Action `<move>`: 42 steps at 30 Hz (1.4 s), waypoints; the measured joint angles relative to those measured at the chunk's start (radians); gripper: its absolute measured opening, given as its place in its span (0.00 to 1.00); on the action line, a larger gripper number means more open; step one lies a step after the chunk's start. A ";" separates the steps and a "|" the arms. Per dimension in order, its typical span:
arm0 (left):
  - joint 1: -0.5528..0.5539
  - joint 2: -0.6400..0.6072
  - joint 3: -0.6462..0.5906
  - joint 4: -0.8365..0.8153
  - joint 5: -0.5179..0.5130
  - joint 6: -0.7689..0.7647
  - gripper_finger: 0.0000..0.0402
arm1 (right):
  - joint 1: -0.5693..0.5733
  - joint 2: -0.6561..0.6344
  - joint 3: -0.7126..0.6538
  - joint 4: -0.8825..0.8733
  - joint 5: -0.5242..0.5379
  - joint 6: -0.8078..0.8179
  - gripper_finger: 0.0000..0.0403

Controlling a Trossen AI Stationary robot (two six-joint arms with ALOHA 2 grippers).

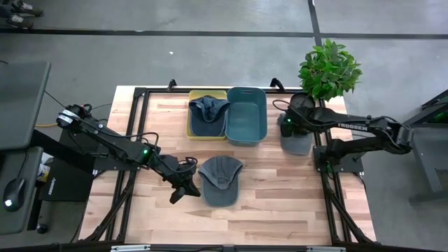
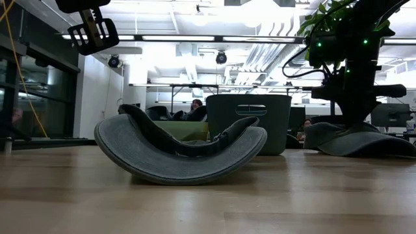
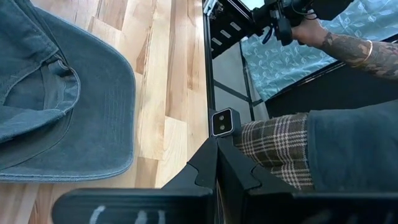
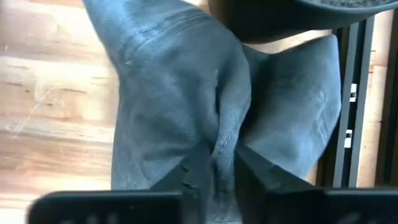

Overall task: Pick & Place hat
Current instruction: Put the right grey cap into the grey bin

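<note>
The right gripper (image 4: pixel 224 165) is pinched on a ridge of fabric on a grey hat (image 1: pixel 297 142) at the far right edge of the counter (image 1: pixel 280 203), directly beneath it and just in front of a potted plant (image 1: pixel 329 68). The likely risk is a thin hold: only a fold of cloth sits between the fingers, so the hat could slip free or sag when lifted, and its trailing edge could brush the plant pot or the black frame rail (image 4: pixel 354 99) beside it. A second hat (image 1: pixel 220 180) lies upside down just beside the left gripper (image 1: pixel 179 193), apart from it; that gripper is closed. A third hat (image 1: pixel 208 108) rests in a yellow tray (image 1: pixel 192 122), with a teal bin (image 1: pixel 246 115) touching the tray on its right. The counter is pale wood planking inside a black frame. A person in plaid trousers (image 3: pixel 273 149) stands close to the counter edge near the left arm, and the room behind is an open workshop with ceiling lights.
</note>
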 joint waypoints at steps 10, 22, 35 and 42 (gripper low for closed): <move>0.000 0.000 0.000 0.000 -0.003 0.000 0.00 | 0.003 0.000 0.000 0.008 -0.043 -0.046 0.01; 0.001 0.000 0.000 0.001 -0.009 0.000 0.00 | 0.132 -0.003 0.031 0.019 -0.089 -0.047 0.01; 0.003 0.000 0.000 0.032 -0.037 -0.003 0.00 | 0.376 -0.004 0.214 -0.229 -0.076 0.035 0.00; 0.002 0.000 0.000 0.067 -0.112 0.002 0.00 | 0.517 -0.012 0.363 -0.307 -0.003 0.102 0.00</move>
